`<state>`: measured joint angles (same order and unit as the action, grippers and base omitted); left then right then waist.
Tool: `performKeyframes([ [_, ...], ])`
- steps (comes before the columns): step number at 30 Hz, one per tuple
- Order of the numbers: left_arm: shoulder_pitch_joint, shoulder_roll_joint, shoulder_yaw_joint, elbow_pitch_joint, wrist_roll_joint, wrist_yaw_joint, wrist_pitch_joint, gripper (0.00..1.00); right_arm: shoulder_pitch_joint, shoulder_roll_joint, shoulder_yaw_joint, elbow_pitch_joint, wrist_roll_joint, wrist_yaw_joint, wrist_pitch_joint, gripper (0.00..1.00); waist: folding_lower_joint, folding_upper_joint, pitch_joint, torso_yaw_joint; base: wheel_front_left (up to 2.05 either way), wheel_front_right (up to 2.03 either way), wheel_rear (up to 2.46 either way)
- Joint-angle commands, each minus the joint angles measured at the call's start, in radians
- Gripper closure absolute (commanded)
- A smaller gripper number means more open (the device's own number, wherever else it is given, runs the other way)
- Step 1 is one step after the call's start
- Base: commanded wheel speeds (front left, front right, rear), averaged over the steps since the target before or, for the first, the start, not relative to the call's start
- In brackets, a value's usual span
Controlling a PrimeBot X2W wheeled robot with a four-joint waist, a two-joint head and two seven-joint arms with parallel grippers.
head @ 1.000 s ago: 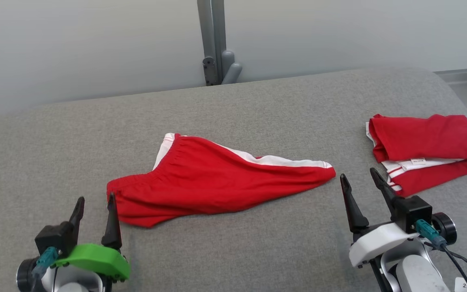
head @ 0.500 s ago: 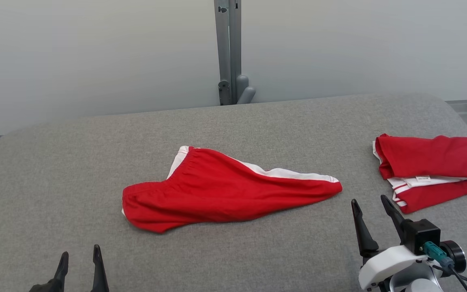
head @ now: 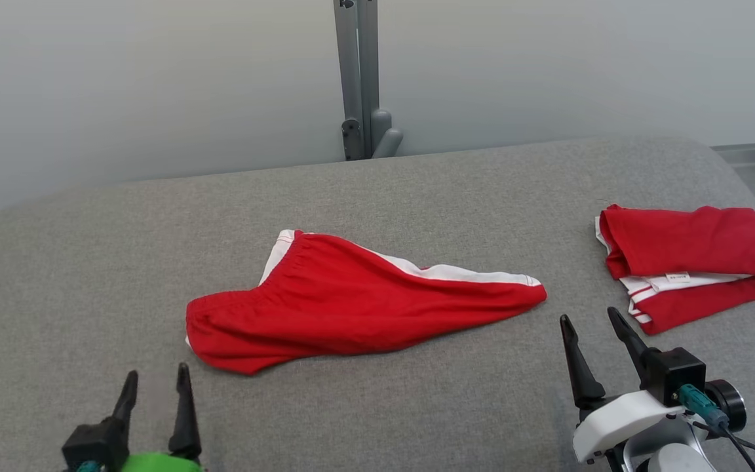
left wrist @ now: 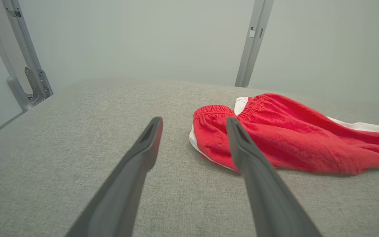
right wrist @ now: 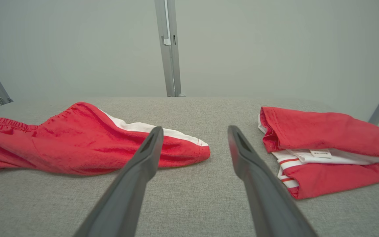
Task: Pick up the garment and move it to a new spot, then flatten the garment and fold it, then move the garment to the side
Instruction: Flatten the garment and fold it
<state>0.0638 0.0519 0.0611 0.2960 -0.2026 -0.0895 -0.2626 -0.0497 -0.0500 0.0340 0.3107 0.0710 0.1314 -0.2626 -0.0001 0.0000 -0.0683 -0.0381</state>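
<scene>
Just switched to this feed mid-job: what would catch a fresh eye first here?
The red shorts with a white side stripe lie loose and unfolded in the middle of the grey padded surface. A folded red garment sits off to the right. The left gripper and right gripper hover open and empty on the near side, one at each end of the shorts.

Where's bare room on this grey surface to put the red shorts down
Free: the surface left of the shorts, the far strip toward the post, the near strip between left hand and right hand. Crowded: the right end, by the folded garment.
</scene>
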Motion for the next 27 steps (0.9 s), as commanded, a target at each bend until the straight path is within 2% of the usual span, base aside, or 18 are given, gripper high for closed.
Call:
performKeyframes([
  [1, -0.033, 0.000, -0.018, 0.017, 0.004, -0.010, -0.002, 0.00, -0.018, -0.002, 0.005, -0.005, 0.009, -0.002, -0.003, 0.00, 0.0001, 0.0000, 0.023, -0.016, 0.00, 0.00, 0.00],
  [9, -0.274, 0.003, -0.116, 0.161, 0.008, -0.038, -0.002, 0.00, -0.062, -0.002, 0.044, -0.006, -0.004, -0.001, -0.003, 0.00, 0.0001, 0.0000, 0.115, -0.096, 0.00, 0.00, 0.00],
  [13, -0.432, 0.035, -0.177, 0.282, -0.018, -0.042, -0.001, 0.00, -0.092, -0.002, 0.058, -0.013, 0.004, -0.001, -0.003, 0.00, 0.0001, 0.0000, 0.179, -0.138, 0.00, 0.00, 0.00],
  [17, -0.578, 0.082, -0.282, 0.421, -0.090, -0.042, 0.004, 0.00, -0.122, -0.003, 0.066, -0.020, 0.011, -0.002, -0.003, 0.00, 0.0001, 0.0000, 0.239, -0.172, 0.00, 0.00, 0.00],
  [21, -0.696, 0.127, -0.360, 0.551, -0.177, -0.042, 0.057, 0.00, -0.144, -0.002, 0.077, -0.016, 0.022, -0.002, -0.003, 0.00, 0.0001, 0.0000, 0.286, -0.197, 0.00, 0.00, 0.00],
  [27, -0.804, 0.157, -0.448, 0.660, -0.308, -0.042, 0.156, 0.00, -0.173, -0.002, 0.092, -0.011, 0.033, -0.002, -0.003, 0.00, 0.0001, 0.0000, 0.332, -0.214, 0.00, 0.00, 0.00],
])
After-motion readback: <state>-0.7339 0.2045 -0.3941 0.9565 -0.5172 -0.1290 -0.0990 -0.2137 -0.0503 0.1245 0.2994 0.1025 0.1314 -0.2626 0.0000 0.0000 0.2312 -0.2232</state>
